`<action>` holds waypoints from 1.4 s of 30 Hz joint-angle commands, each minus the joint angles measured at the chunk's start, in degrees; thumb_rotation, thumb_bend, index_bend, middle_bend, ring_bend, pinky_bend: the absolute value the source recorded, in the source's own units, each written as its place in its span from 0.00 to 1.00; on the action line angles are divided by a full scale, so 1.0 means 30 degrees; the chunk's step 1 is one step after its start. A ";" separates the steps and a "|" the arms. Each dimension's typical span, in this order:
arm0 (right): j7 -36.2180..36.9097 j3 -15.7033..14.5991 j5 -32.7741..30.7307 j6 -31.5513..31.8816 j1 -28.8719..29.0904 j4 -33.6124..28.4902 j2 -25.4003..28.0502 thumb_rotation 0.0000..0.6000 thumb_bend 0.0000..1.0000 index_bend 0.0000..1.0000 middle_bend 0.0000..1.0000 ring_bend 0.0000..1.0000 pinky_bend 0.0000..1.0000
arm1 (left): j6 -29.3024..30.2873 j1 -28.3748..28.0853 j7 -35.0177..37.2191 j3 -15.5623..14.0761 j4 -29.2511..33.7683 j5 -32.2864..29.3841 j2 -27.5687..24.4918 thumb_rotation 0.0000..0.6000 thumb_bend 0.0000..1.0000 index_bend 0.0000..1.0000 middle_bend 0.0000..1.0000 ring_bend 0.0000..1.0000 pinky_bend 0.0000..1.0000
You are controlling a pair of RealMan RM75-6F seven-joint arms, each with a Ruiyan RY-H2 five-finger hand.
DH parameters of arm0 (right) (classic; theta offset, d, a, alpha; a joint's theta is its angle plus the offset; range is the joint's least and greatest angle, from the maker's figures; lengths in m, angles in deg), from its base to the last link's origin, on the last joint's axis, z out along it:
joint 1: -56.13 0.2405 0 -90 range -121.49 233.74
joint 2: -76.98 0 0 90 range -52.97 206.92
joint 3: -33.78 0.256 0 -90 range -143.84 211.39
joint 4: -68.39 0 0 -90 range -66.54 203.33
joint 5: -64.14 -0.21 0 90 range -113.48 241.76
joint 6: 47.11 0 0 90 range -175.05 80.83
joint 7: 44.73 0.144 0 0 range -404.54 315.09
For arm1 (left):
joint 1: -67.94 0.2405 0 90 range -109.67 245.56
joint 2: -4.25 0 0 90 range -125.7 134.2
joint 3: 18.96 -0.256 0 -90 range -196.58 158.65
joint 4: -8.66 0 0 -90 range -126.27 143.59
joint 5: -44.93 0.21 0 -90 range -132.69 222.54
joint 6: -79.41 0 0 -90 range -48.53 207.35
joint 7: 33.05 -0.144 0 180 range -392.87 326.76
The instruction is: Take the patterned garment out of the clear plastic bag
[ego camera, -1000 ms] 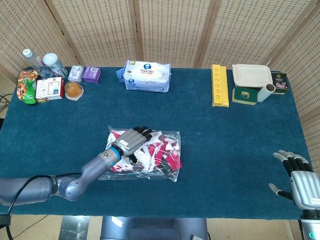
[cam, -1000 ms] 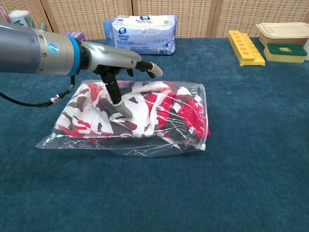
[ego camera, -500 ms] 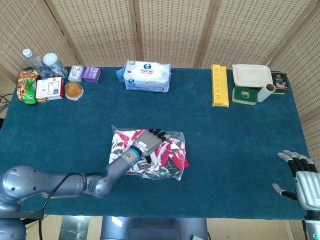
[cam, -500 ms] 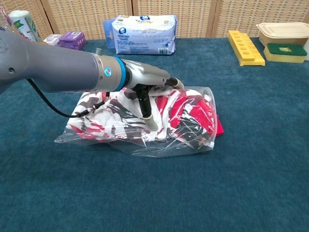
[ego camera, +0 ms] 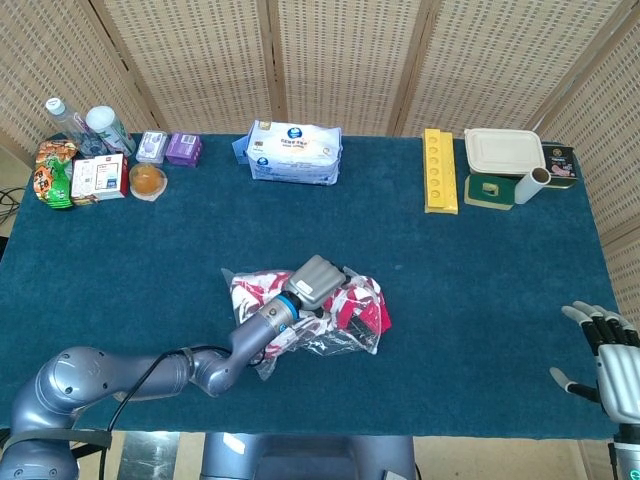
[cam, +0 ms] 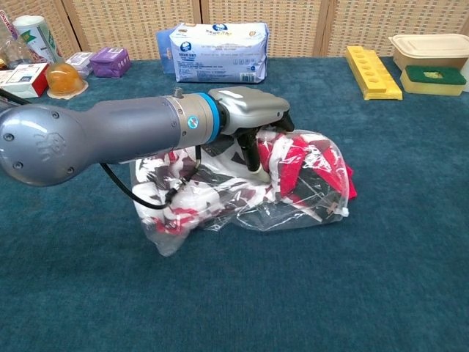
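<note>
Woven cane screens back a table [ego camera: 480,290] covered in dark blue cloth, where the robot's left hand [cam: 248,117] presses down on a clear plastic bag [cam: 308,209] lying near the middle of the table. Its fingers curl downward into the crumpled film — one fingertip [cam: 256,167] digs in at the bag's top — though whether they have actually caught plastic or cloth cannot be told from either view. Inside, the patterned garment [cam: 293,158], red, white and black, is mostly enclosed, with a red part sticking out at the right end, and bunched toward that end. At the near right corner the right hand [ego camera: 615,362] hangs idle, fingers spread, holding nothing. Along the far edge sit a tissue pack [ego camera: 294,152], a yellow tray [ego camera: 439,170] and a lidded food box [ego camera: 504,150]. The job appears to be at its opening step — gathering the bag — and the next move likely calls for finding the mouth and pinning the film so the cloth can be drawn out.
</note>
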 commanded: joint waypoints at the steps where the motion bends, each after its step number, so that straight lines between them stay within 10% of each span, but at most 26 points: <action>1: -0.0011 0.0012 0.0056 0.0029 0.0003 -0.0042 0.0015 1.00 0.19 0.20 0.18 0.17 0.14 | 0.1554 0.1036 0.4797 0.0421 -0.2991 0.4212 0.1739 1.00 0.44 0.76 0.65 0.63 0.72; 16: -0.0373 0.0491 0.1543 0.0534 0.0682 -0.0331 -0.0004 1.00 0.19 0.26 0.24 0.26 0.25 | 1.1431 0.2095 1.7885 -0.0392 -1.2043 1.2519 0.4219 1.00 0.44 0.79 0.68 0.65 0.71; 25: -0.0507 0.1245 0.3381 0.0409 0.2242 -0.0786 -0.0537 1.00 0.19 0.30 0.30 0.38 0.38 | 1.4079 0.1641 1.8988 -0.2056 -1.5795 1.4951 0.4946 1.00 0.42 0.79 0.68 0.65 0.66; 42: -0.1139 0.0928 0.4086 -0.1854 0.4060 -0.2882 -0.0890 1.00 0.18 0.32 0.33 0.45 0.49 | 1.3868 0.1232 1.8966 -0.2142 -1.7721 1.4697 0.6361 1.00 0.43 0.79 0.68 0.65 0.66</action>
